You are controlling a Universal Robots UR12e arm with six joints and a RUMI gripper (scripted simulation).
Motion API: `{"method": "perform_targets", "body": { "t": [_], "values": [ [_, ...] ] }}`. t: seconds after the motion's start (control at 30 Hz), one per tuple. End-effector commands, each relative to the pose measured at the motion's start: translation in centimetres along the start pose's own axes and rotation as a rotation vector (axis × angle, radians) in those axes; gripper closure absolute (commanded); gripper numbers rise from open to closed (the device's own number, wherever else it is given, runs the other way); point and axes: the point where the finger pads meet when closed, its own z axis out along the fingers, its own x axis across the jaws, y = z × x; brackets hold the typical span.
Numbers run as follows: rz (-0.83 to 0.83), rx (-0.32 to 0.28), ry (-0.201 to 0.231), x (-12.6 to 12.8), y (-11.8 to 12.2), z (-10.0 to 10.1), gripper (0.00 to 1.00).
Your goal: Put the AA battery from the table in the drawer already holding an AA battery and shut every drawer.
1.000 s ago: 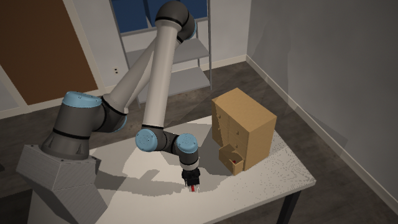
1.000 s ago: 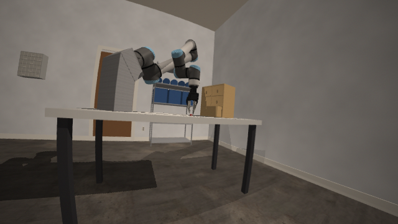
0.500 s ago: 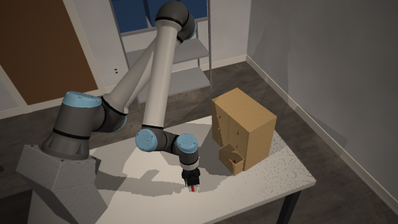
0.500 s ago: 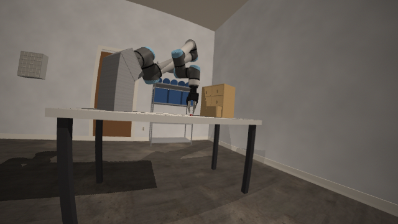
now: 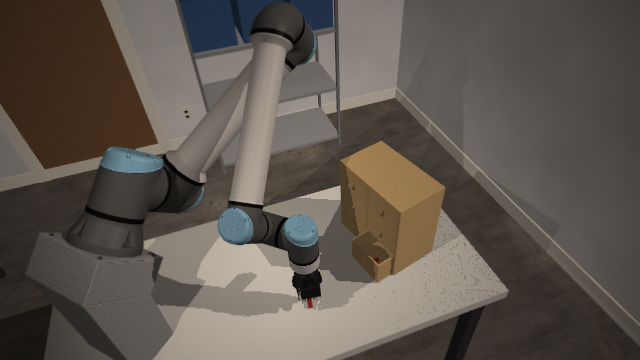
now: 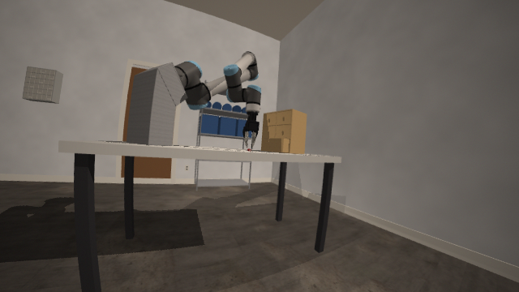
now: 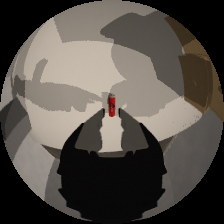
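Note:
The red AA battery (image 5: 310, 303) lies on the white table, in front of the chest. In the wrist view the battery (image 7: 112, 105) sits upright in the picture, just past my fingertips and in line with the gap between them. My gripper (image 5: 310, 299) points straight down over it, fingers narrowly apart with room on both sides of the battery, not gripping it (image 7: 112, 115). The tan chest of drawers (image 5: 390, 205) stands upright at the table's right. Its bottom drawer (image 5: 372, 259) is pulled out and holds a small red thing (image 5: 376, 259). The other drawers are shut.
The chest also shows in the exterior view (image 6: 284, 130), with my gripper (image 6: 248, 145) just left of it. The table's front edge runs close below the battery. The robot's grey base (image 5: 95, 280) fills the table's left end. A metal shelf (image 5: 280, 100) stands behind.

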Motion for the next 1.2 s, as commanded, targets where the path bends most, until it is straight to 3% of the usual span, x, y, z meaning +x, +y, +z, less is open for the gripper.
{"method": "perform_targets", "body": {
  "t": [0.0,0.53,1.17],
  "values": [
    [0.000,0.000,0.001,0.0,0.0,0.3,0.83],
    [0.000,0.000,0.001,0.0,0.0,1.8,0.83],
    [0.000,0.000,0.001,0.0,0.0,1.9,0.83]
  ]
}}
